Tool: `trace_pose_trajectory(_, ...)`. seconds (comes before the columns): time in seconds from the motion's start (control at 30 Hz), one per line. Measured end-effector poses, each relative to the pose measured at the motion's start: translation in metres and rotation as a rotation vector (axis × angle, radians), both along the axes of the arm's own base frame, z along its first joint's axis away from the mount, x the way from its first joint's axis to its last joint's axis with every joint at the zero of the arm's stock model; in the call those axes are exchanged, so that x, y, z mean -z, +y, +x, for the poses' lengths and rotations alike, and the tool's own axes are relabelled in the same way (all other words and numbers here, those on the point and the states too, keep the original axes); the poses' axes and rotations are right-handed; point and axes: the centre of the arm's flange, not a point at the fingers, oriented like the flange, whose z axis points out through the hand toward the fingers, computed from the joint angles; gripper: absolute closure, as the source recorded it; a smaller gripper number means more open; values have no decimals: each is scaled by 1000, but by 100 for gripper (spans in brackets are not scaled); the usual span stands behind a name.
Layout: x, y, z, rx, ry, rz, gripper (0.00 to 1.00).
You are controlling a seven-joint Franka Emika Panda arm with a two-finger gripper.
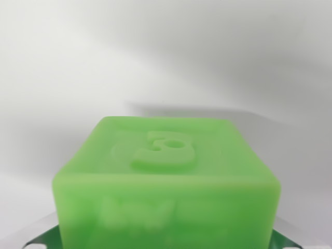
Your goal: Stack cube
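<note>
Filling the lower half of the wrist view is a bright green cube [166,181], seen very close and slightly from above. Its top face tilts away toward twelve o'clock and carries a raised figure [165,153] inside a shallow recessed frame; the figure looks like a curled numeral or letter, though which one I cannot tell. The near face, toward six o'clock, is badly blurred, with pale embossed marks too soft to read. The cube's edges are rounded and its plastic looks slightly translucent.

At the bottom corners, around seven and five o'clock, the pincer's fingertips show at either side of the cube, with pale translucent parts beside them. They are cropped and blurred, and I cannot tell whether they touch the cube.

Behind the cube, from nine through twelve to three o'clock, lies a plain white surface [166,57], with a soft grey shadow [228,111] spreading just past the cube's far edge toward one o'clock.

The pincer's fingers cannot be made out clearly, so I cannot tell whether they have hold of the cube.
</note>
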Motion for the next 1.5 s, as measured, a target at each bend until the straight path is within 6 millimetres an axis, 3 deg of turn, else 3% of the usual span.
trace_pose_trajectory(0.6, -41, 0, 0, 0, -2, -1, 100)
trace_pose_trajectory(1.3, -107, 0, 0, 1, -7, -1, 100)
trace_pose_trajectory(1.5, -108, -8, 2, 15, -4, -1, 100)
